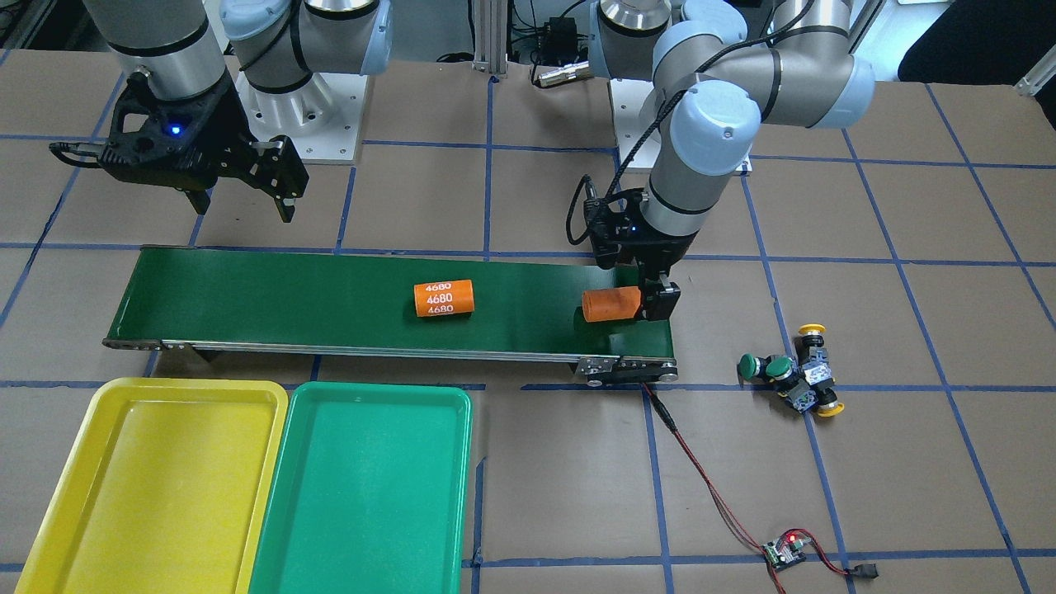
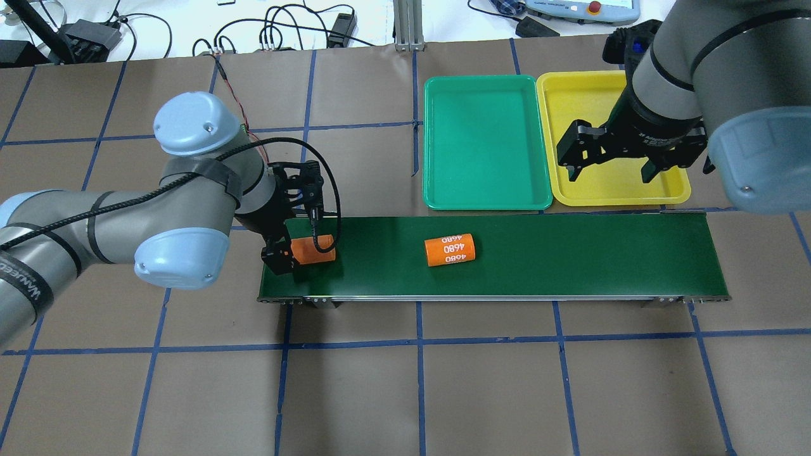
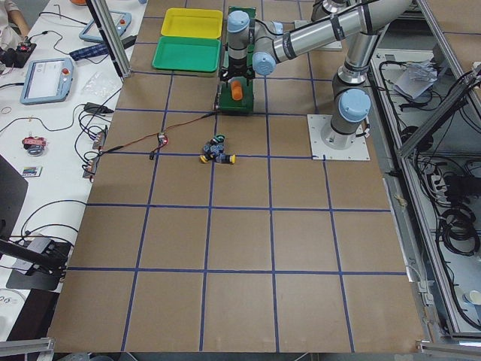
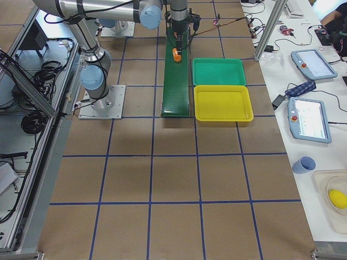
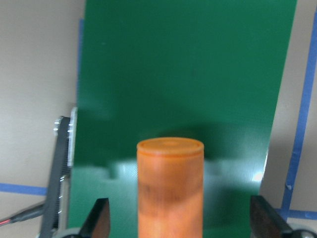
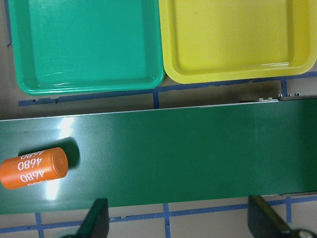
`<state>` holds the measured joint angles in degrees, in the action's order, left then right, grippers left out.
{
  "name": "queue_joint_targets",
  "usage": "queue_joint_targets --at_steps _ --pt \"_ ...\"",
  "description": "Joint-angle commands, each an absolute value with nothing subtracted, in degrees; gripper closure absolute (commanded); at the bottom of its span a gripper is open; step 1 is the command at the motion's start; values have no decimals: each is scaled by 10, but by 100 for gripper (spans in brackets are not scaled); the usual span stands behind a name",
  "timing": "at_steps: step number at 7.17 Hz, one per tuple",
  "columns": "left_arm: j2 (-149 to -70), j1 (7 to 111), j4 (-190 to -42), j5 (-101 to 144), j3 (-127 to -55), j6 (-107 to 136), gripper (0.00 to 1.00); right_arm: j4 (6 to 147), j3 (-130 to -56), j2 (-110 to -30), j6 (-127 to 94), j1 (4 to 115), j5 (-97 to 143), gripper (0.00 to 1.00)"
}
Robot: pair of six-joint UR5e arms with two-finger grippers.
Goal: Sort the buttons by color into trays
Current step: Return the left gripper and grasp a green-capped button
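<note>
Brown paper gridded with blue tape covers the surface [image 1: 528, 462]. A long dark-green conveyor belt [image 1: 330, 289] runs across its middle. Between the belt and the surface's edge opposite the robot, a shallow bright yellow plastic tray [image 1: 165, 487] and a matching green plastic tray [image 1: 363, 487] lie side by side, both bare.

The right arm's fingers [image 6: 95, 220] hang spread and empty above the belt's end nearest the trays. The left arm's fingers [image 5: 100, 220] stand apart on either side of a plain orange cylinder [image 5: 171, 183] at the belt's other end, with a gap on each side. A second orange cylinder marked 4680 [image 1: 444, 298] lies mid-belt.

Four small push-buttons [image 1: 790, 375], two green-capped and two yellow-capped, huddle together on the surface beyond that end. Sorting looks not yet begun. Next, the left arm would need to lift clear of the cylinder, reach the huddle and close on one button without dragging its neighbours.
</note>
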<state>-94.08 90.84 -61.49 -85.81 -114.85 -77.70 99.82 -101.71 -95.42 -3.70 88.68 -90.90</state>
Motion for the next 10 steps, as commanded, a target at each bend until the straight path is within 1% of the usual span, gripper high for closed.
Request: queue_joint_targets --at_steps 1,2,3,4,5,6,8,10 --pt "-960 790 -635 -797 -1095 -812 0 1011 -1016 -946 -37 887 -904 0" --pt "-983 769 -630 -801 -1067 -937 0 1014 -1016 -946 -34 882 -907 0" --pt "-1006 759 -620 -802 -1055 -1052 6 1013 -1019 -946 -35 883 -906 0" --pt "-1035 740 -602 -802 -1050 -1143 8 1006 -1024 -949 -36 884 -909 0" --pt "-1060 714 -551 -804 -1049 -1191 8 1011 -1023 -950 -36 884 -902 0" --pt "-1076 702 -525 -804 -1051 -1207 7 1009 -1020 -947 -33 884 -903 0" --pt "-1086 696 -526 -856 -1061 -1241 5 998 -1014 -950 -35 884 -904 0" --pt "-1100 661 -526 -853 -1064 -1244 3 984 -1019 -947 -26 884 -904 0"
